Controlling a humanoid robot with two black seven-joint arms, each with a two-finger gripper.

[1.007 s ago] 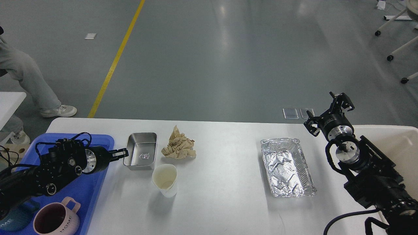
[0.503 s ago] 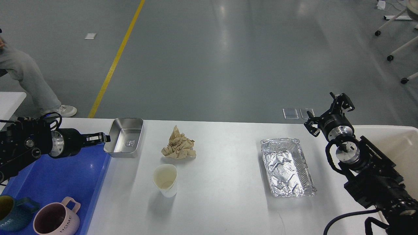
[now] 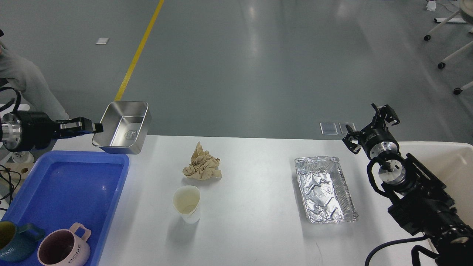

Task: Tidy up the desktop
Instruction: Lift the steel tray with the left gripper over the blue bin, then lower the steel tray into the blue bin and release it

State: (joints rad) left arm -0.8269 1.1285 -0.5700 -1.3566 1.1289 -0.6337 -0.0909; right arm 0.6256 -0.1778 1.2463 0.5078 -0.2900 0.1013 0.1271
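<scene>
Though seemingly clamped, left claw point(image 3: 97, 127) – above desktop point(image 3: 255, 177).

White, slightly glossy rectangular bench point(image 3: 255, 221) with a pale sheen. Left: plain bright-blue plastic tray point(image 3: 70, 184) holding a pink ceramic mug point(image 3: 63, 249) with dark interior and black "HOME" lettering, and a teal mug point(image 3: 11, 245) with pale lettering. Far left: plain silver stainless-steel rectangular tin point(image 3: 123, 127) with a small embossed emblem inside. Centre: tan crumpled paper point(image 3: 202, 168); cream-white paper cup point(image 3: 187, 204). Right: shiny silver crinkled foil tray point(image 3: 325, 189); beige bin point(image 3: 443, 159). Grey floor with a yellow stripe point(image 3: 138, 53).
</scene>
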